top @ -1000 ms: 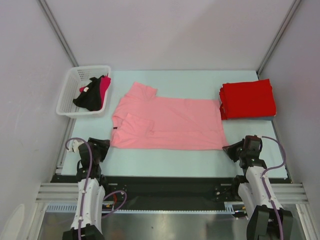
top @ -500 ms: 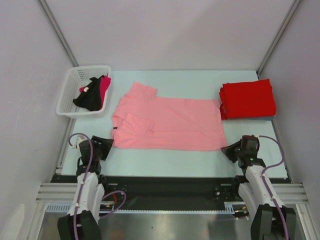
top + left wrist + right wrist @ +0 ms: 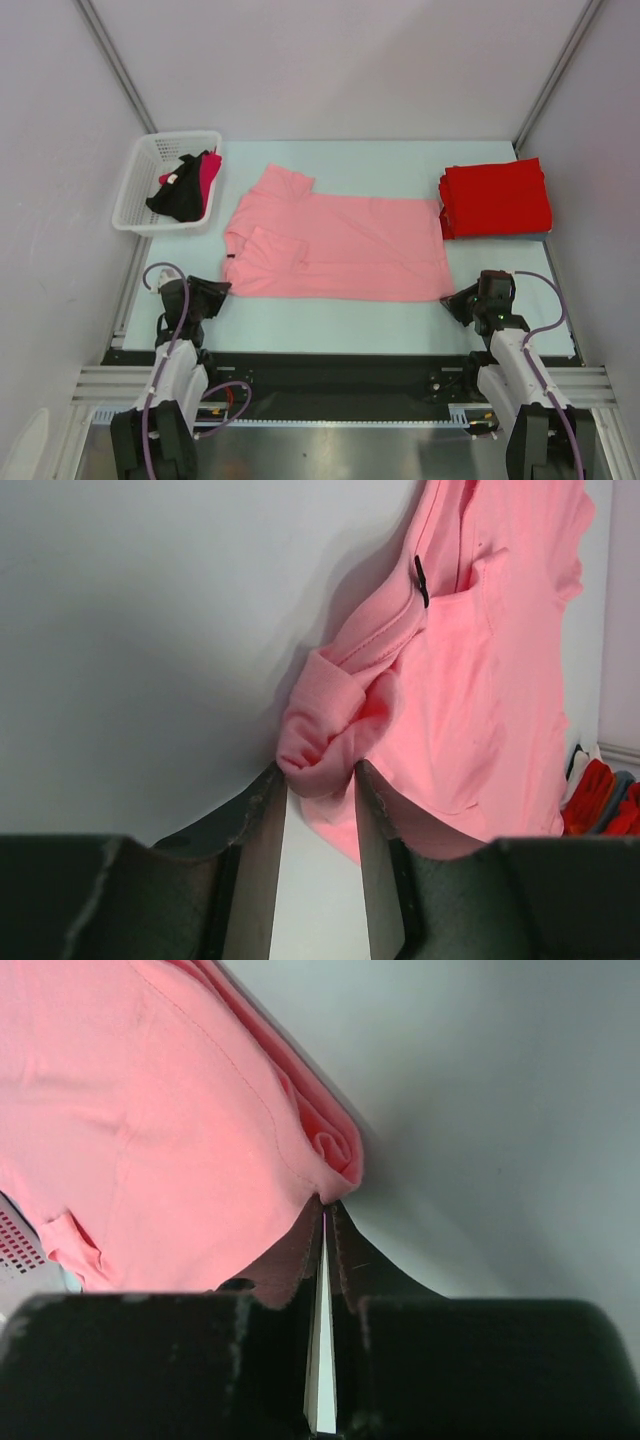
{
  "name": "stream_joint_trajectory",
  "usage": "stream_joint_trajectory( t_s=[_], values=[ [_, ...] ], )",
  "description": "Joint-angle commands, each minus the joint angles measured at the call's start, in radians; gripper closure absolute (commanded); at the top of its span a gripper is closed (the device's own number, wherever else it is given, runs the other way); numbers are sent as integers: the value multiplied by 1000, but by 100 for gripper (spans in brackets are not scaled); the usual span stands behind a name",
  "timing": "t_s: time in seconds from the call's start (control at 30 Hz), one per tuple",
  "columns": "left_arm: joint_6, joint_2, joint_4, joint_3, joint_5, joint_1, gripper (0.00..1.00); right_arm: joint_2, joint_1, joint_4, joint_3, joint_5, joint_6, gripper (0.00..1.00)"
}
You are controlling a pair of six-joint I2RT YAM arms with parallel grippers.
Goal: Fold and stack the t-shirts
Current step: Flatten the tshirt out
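- One salmon-pink t-shirt [image 3: 335, 247] lay flat mid-table; one stack of folded red t-shirts [image 3: 496, 198] sat far right.
- One white basket [image 3: 150, 170] far left, dark and magenta clothes inside.
- Left gripper [image 3: 318, 785] pinched the pink shirt's bunched near-left corner between narrowed jaws.
- Right gripper [image 3: 325, 1222] sat closed on the near-right hem corner.

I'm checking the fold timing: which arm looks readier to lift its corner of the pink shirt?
Right, probably. The right gripper is shut on the pink shirt at its near corner. The left gripper has a bunched fold between its fingers, but they look not fully closed.
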Motion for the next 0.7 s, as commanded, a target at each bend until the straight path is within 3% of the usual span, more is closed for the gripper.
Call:
stream_joint_trajectory(
  t_s=[0.0, 0.13, 0.27, 0.37, 0.47, 0.53, 0.67],
  values=[
    [-35, 48, 172, -31, 18, 8, 62, -1, 6, 19, 34, 19, 12, 96],
    [-18, 95, 236, -28, -56, 6, 63, -5, 6, 12, 33, 28, 15, 98],
    [-24, 115, 313, -47, -123, 6, 79, -8, 6, 11, 24, 37, 34, 100],
    [-4, 141, 321, -31, -162, 6, 81, -21, 6, 5, 24, 51, 38, 100],
    [25, 141, 255, 4, -211, 6, 90, -43, 4, -21, 31, 71, 31, 100],
    [17, 91, 118, 33, -312, 8, 91, -55, 3, -50, 42, 86, 28, 100],
    [1, -76, -77, 42, -448, 6, 81, -77, -2, -75, 45, 95, 25, 100]
  ],
)
